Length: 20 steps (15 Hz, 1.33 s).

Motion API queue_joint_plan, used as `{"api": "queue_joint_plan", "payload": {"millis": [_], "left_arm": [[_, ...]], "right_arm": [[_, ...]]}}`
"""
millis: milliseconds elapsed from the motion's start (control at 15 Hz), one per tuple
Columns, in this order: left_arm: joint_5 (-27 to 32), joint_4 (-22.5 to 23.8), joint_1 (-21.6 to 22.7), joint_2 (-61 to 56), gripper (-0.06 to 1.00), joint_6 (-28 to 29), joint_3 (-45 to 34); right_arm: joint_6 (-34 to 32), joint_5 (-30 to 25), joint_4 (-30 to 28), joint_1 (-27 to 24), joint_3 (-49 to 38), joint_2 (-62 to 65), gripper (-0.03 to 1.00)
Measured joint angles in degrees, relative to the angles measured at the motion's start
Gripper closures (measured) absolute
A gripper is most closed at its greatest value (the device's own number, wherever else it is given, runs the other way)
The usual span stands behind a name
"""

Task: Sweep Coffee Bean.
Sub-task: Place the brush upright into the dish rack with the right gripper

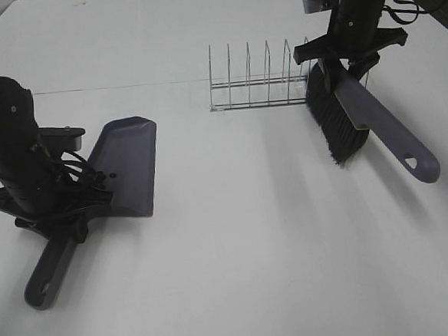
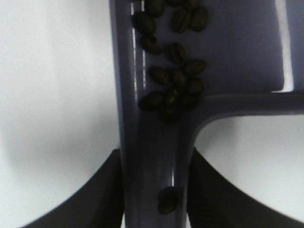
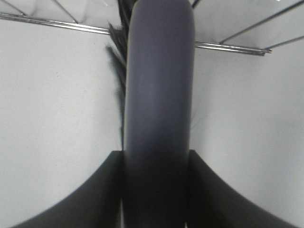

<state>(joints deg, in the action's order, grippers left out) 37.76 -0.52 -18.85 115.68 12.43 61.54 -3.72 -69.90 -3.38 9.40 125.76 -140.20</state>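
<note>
A grey-purple dustpan [image 1: 127,163] lies on the white table at the left. My left gripper [image 1: 65,202] is shut on its handle [image 2: 152,180]. The coffee beans [image 2: 173,71] lie inside the pan near the handle's root, with one bean [image 2: 167,199] on the handle itself; some of them show in the exterior high view. My right gripper [image 1: 350,48] is shut on a brush [image 1: 375,123] with black bristles [image 1: 334,122] and a grey handle [image 3: 159,109], held at the right beside the rack with the bristles down at the table.
A wire rack [image 1: 260,81] stands at the back middle, just left of the brush; its wires [image 3: 228,46] show in the right wrist view. The white table [image 1: 253,250] stretches between the arms.
</note>
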Motion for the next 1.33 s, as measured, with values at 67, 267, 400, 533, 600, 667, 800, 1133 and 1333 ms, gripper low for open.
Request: {"api": "queue_joint_plan", "payload": {"millis": [67, 267, 400, 533, 600, 667, 800, 1133, 1333], "left_arm": [[0.0, 0.0, 0.0, 0.0, 0.59, -0.06, 0.0], [0.0, 0.0, 0.0, 0.0, 0.59, -0.06, 0.0], [0.0, 0.0, 0.0, 0.0, 0.59, -0.06, 0.0], [0.0, 0.0, 0.0, 0.0, 0.59, -0.06, 0.0], [0.0, 0.0, 0.0, 0.0, 0.59, -0.06, 0.0], [0.0, 0.0, 0.0, 0.0, 0.59, -0.06, 0.0], [0.0, 0.0, 0.0, 0.0, 0.59, -0.06, 0.0], [0.0, 0.0, 0.0, 0.0, 0.59, -0.06, 0.0], [0.0, 0.0, 0.0, 0.0, 0.59, -0.06, 0.0]], "right_arm": [[0.0, 0.0, 0.17, 0.06, 0.0, 0.0, 0.65], [-0.46, 0.0, 0.06, 0.06, 0.0, 0.06, 0.65], [-1.6, 0.06, -0.06, 0.06, 0.0, 0.63, 0.65], [-1.78, 0.0, -0.63, 0.06, 1.15, 1.15, 0.65], [-1.78, -0.06, -0.52, 0.06, 1.72, 1.26, 0.65], [-1.78, 0.0, -0.52, 0.06, 2.52, 1.26, 0.65], [-1.78, 0.0, -0.57, 0.06, 3.32, 1.15, 0.65], [-2.58, -0.06, -2.52, 0.06, 3.32, 2.86, 0.65], [-2.86, 0.11, -2.75, 0.06, 2.52, 7.56, 0.65]]}}
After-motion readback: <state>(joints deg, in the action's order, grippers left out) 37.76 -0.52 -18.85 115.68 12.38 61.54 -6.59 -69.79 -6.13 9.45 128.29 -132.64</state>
